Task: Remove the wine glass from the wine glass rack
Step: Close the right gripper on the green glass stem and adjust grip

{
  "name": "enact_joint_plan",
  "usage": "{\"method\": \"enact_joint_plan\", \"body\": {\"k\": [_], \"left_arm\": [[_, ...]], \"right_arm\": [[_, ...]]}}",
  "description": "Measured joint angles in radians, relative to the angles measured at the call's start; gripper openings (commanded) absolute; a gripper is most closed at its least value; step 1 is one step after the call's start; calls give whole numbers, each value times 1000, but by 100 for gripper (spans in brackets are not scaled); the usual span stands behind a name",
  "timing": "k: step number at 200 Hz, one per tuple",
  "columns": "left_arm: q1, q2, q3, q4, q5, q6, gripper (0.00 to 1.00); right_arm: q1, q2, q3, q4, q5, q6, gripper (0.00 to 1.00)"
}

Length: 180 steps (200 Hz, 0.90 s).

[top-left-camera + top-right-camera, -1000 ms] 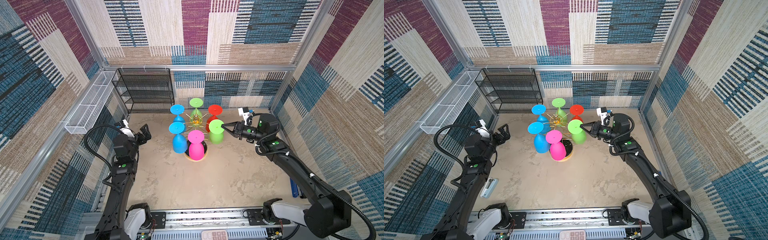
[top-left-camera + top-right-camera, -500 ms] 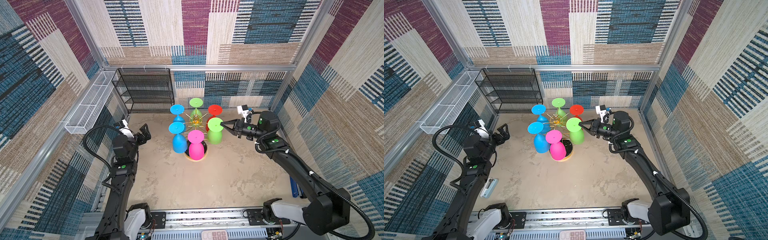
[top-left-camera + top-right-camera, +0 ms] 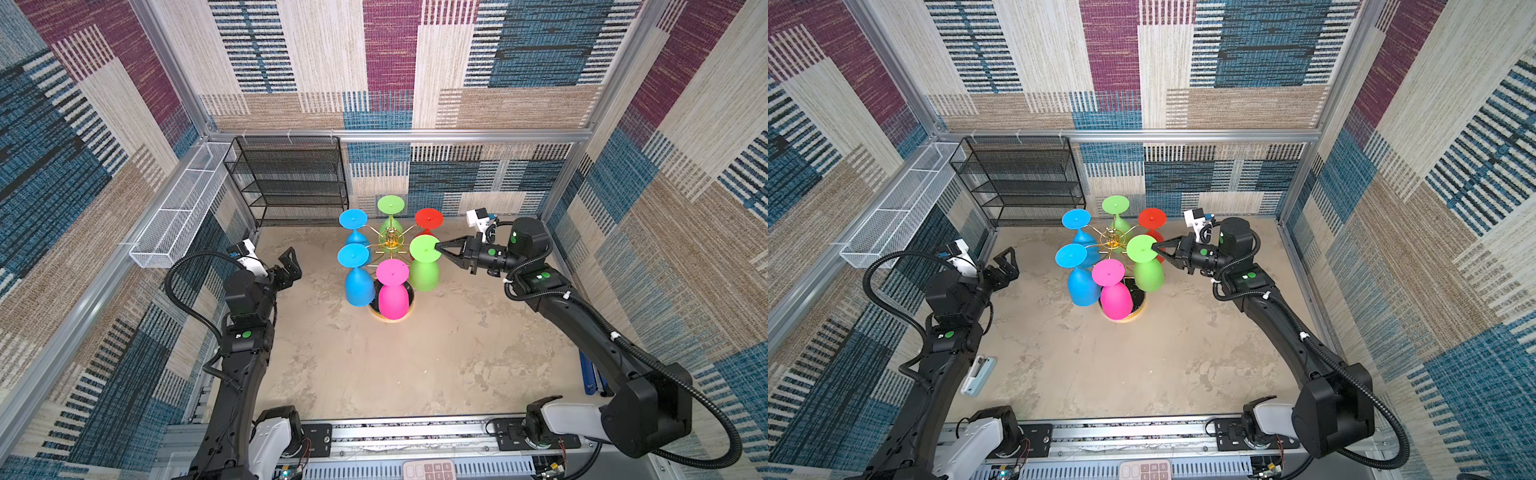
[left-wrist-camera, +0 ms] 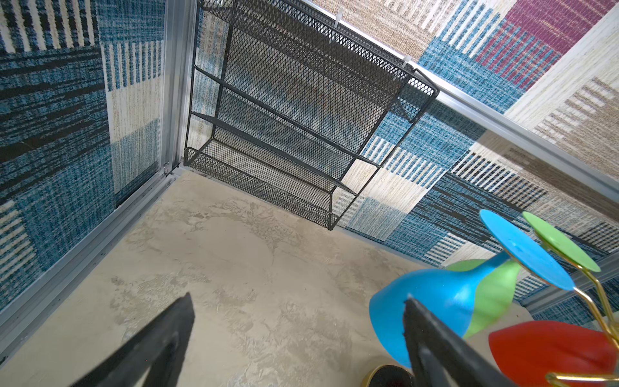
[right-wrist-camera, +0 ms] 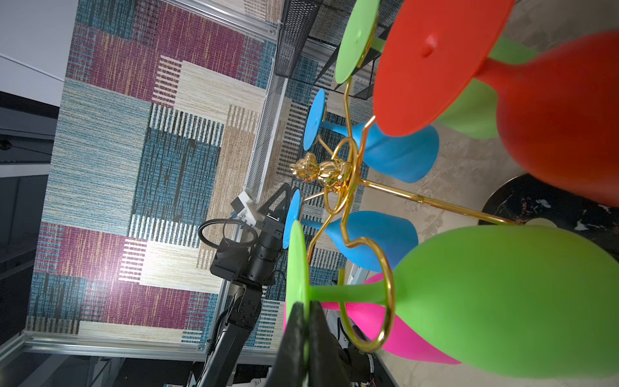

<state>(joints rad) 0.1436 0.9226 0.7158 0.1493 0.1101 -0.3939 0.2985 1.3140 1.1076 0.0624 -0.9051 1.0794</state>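
Green wine glass (image 3: 424,272) shifted toward rack (image 3: 390,241) hub, R gripper (image 3: 437,248) clamped on its foot, L gripper (image 3: 291,262) wide open

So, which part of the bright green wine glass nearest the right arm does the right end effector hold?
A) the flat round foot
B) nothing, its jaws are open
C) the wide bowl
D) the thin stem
A: in the right wrist view the right end effector is shut on the edge of the flat foot of the bright green wine glass, whose stem sits in a ring of the gold wire rack.
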Motion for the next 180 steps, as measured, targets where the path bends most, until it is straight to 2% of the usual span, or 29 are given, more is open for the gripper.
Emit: {"method": "enact_joint_plan", "body": {"k": [180], "left_arm": [[0,-8,0,-8,0,0,99]], "right_arm": [[81,38,56,-31,214,-26,0]]}}
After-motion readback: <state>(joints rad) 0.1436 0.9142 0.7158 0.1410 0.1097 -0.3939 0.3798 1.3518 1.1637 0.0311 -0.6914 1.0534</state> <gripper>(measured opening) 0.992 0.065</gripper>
